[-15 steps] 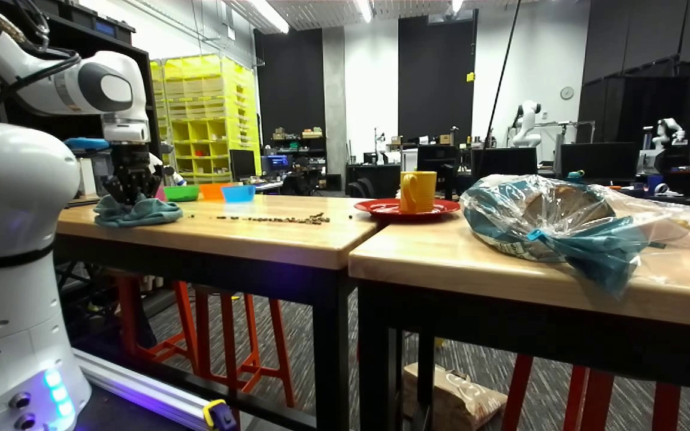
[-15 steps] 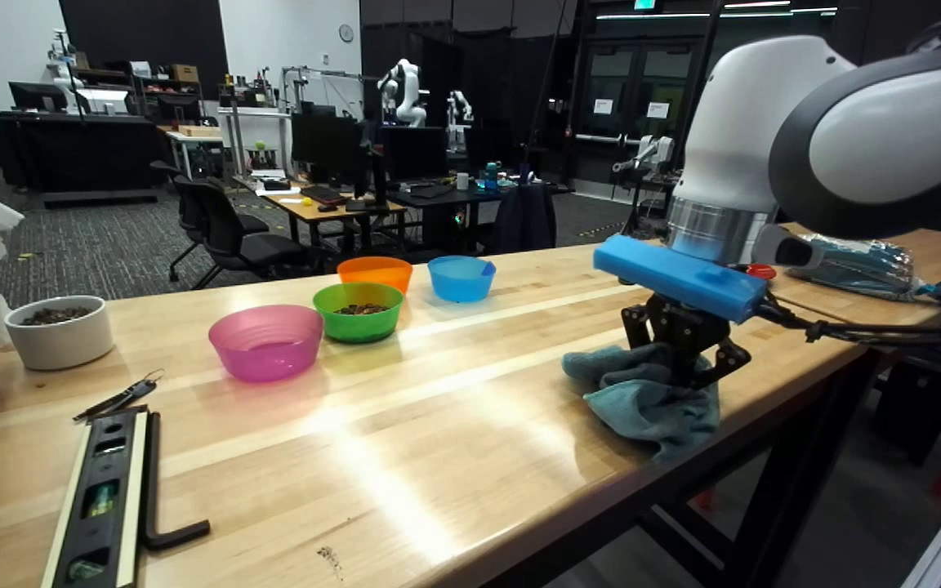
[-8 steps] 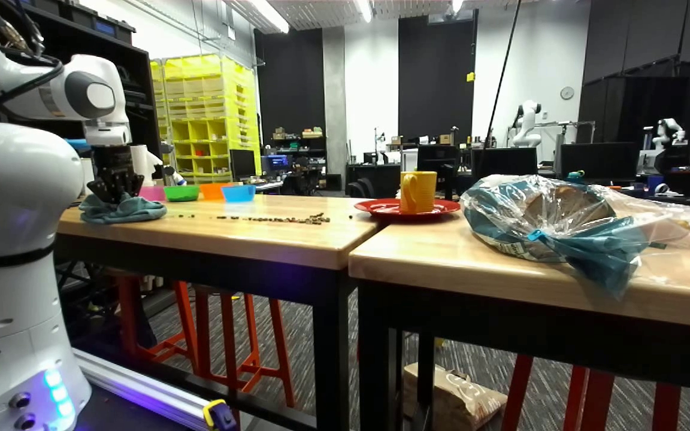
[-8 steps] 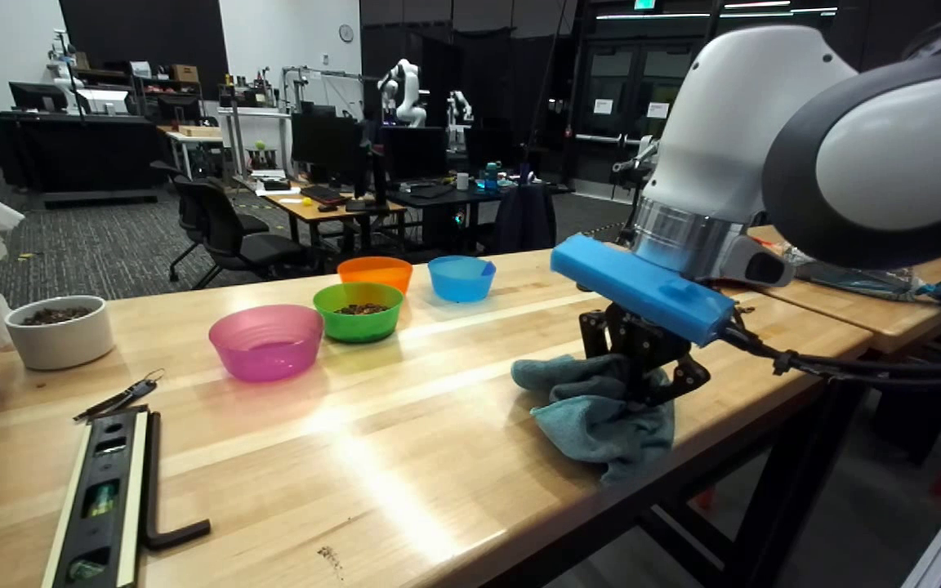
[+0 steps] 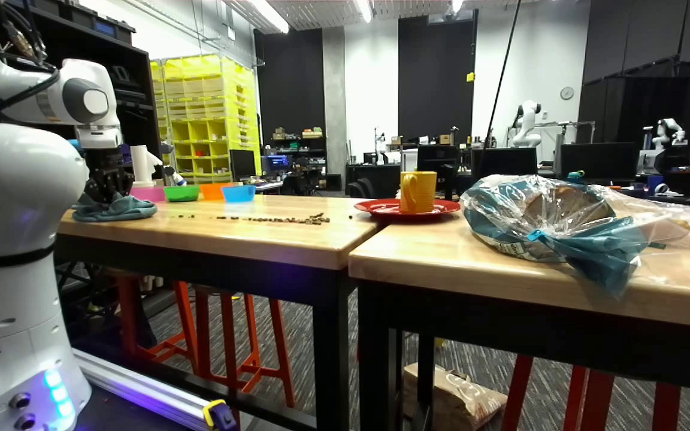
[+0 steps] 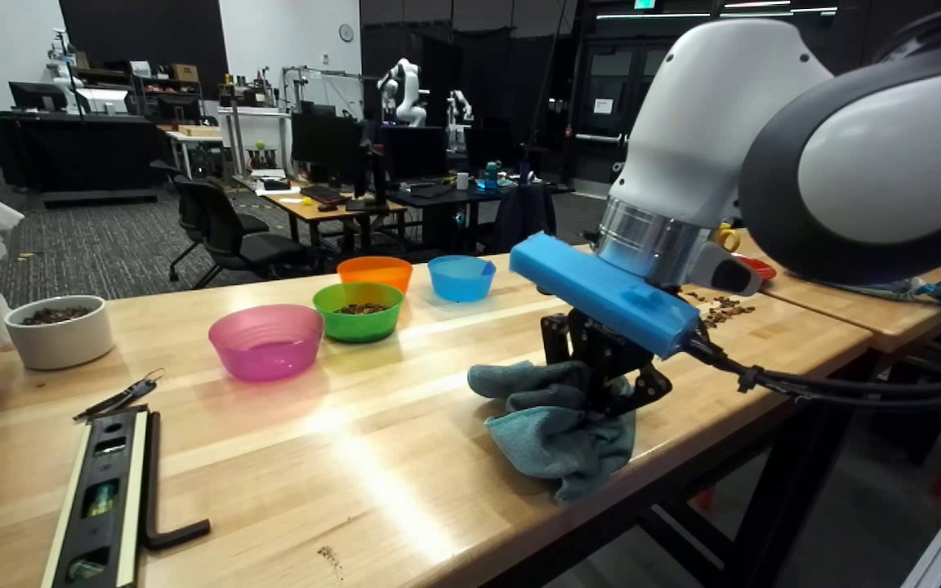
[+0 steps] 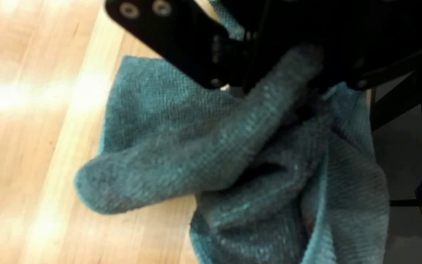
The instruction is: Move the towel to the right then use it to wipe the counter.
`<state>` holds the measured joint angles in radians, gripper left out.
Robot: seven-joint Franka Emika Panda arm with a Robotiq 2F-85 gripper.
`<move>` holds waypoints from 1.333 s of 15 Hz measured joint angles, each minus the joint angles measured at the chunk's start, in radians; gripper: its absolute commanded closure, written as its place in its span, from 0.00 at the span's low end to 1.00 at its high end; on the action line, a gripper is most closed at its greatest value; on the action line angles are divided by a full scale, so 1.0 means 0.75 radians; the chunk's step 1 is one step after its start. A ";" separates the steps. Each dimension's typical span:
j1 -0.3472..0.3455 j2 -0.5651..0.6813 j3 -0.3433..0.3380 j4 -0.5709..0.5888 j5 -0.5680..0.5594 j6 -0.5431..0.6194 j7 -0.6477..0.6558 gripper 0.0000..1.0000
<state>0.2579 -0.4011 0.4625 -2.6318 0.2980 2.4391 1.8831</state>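
The towel [image 6: 552, 437] is grey-teal, bunched and folded. It lies on the wooden counter [image 6: 315, 457] close to its front edge, and it shows in both exterior views [image 5: 118, 209]. My gripper [image 6: 599, 402] points down and is shut on the towel, with fabric pinched between its fingers. In the wrist view the gripper [image 7: 282, 86] comes in from the top, and a towel fold [image 7: 181, 161] runs up between the fingers. The fingertips are partly hidden by fabric. Brown crumbs [image 5: 288, 219] lie scattered on the counter, apart from the towel; they also show behind the gripper [image 6: 720, 313].
Pink [image 6: 266, 347], green [image 6: 358, 320], orange [image 6: 375, 275] and blue [image 6: 461, 279] bowls stand towards the far edge. A white bowl [image 6: 62, 339], a level [image 6: 99, 498] and a hex key [image 6: 152, 490] are at the left. A mug [image 5: 418, 193] stands on a red plate [image 5: 378, 208].
My gripper has dragged the towel along the counter to the left in both exterior views, away from the crumbs. More crumbs have come into view behind the arm. The grip looks unchanged.
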 measured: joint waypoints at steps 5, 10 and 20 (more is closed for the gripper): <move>0.018 0.080 0.041 0.061 -0.002 0.053 0.018 0.96; 0.038 0.164 0.107 0.123 -0.043 0.129 0.070 0.96; 0.043 0.285 0.201 0.227 -0.334 0.182 0.336 0.96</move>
<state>0.2900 -0.1874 0.6136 -2.4615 0.0476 2.5757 2.1349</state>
